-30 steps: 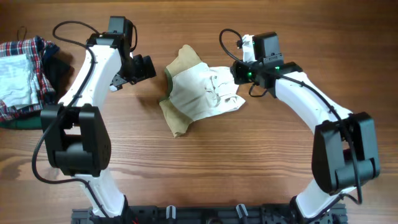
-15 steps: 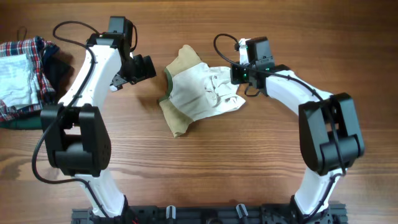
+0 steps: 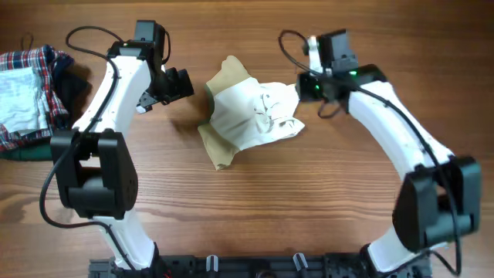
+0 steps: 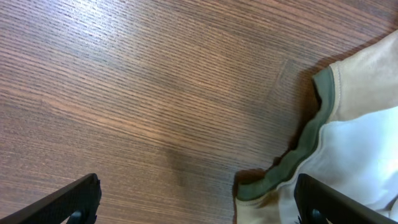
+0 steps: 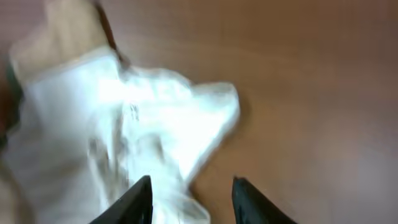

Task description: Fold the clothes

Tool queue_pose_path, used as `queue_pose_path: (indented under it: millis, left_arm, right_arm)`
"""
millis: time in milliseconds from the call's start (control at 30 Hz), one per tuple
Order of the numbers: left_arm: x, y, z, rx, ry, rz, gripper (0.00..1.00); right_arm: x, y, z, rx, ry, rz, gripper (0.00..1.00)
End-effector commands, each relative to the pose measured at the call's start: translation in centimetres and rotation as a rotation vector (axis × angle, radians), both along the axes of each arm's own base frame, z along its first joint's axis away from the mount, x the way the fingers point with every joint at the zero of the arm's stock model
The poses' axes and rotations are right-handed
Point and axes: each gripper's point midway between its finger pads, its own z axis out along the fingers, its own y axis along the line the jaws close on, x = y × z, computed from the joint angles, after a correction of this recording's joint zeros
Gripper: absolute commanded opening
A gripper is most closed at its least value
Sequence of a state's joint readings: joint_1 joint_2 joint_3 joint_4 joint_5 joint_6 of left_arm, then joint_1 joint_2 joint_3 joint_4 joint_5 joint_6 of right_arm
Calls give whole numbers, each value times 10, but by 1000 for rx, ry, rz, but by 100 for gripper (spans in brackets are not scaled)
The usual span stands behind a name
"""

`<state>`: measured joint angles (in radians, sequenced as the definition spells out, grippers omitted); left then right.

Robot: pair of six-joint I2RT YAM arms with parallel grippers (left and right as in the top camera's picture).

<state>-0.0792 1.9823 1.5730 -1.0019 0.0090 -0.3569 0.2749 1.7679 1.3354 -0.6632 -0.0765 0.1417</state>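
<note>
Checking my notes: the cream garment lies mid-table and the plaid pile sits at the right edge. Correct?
No. The overhead view shows the plaid pile at the left edge of the table, not the right; the cream garment does lie mid-table.

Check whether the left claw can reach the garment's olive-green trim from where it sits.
Probably yes. The left claw is open over bare table, the olive-green trim lies close beside it, and nothing stands between them. The right claw is at the far side of the garment.
</note>
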Motion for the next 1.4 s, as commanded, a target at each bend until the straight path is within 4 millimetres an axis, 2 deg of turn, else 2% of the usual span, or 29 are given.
queue_pose_path:
  millis: [0, 33, 100, 233, 333, 433, 533, 833, 867, 933, 967, 1100, 1167, 1300, 1367]
  left_arm:
    - [3, -3, 9, -8, -27, -17, 100]
    - [3, -3, 9, -8, -27, -17, 100]
    - [3, -3, 9, -8, -26, -18, 100]
    - [2, -3, 9, -8, -21, -18, 100]
    - [2, -3, 9, -7, -21, -18, 100]
    - [2, -3, 9, -8, -22, -18, 100]
    - [2, -3, 9, -8, -22, -18, 100]
    - [2, -3, 9, -8, -21, -17, 100]
    - [2, -3, 9, -8, -21, -18, 100]
    - [2, -3, 9, -8, -22, -18, 100]
    - [2, -3, 9, -8, -22, -18, 100]
    - [2, -3, 9, -8, -24, -17, 100]
    - [2, -3, 9, -8, -24, -17, 100]
    - [3, -3, 9, -8, -24, -17, 100]
    - [2, -3, 9, -8, -24, -17, 100]
  right_arm:
    - [-40, -12, -20, -16, 195, -131, 42]
    - [-52, -12, -28, -13, 252, -134, 42]
    - [-59, -10, -37, -1, 280, -127, 42]
    - [-55, -7, -54, 33, 248, -152, 41]
    - [-61, -8, -69, 48, 262, -191, 42]
    - [-64, 5, -81, 123, 269, -159, 43]
    - [-66, 13, -85, 178, 286, -165, 45]
    - [-69, 14, -107, 187, 347, -216, 45]
    - [-69, 14, -107, 186, 347, -216, 40]
    - [-69, 15, -107, 188, 345, -216, 15]
    - [-69, 15, -107, 192, 347, -212, 5]
    - [-75, 16, -102, 177, 379, -206, 4]
    - [-78, 20, -99, 154, 383, -159, 4]
    - [-85, 40, -95, 104, 348, 30, 4]
    - [-85, 43, -97, 42, 319, 47, 5]
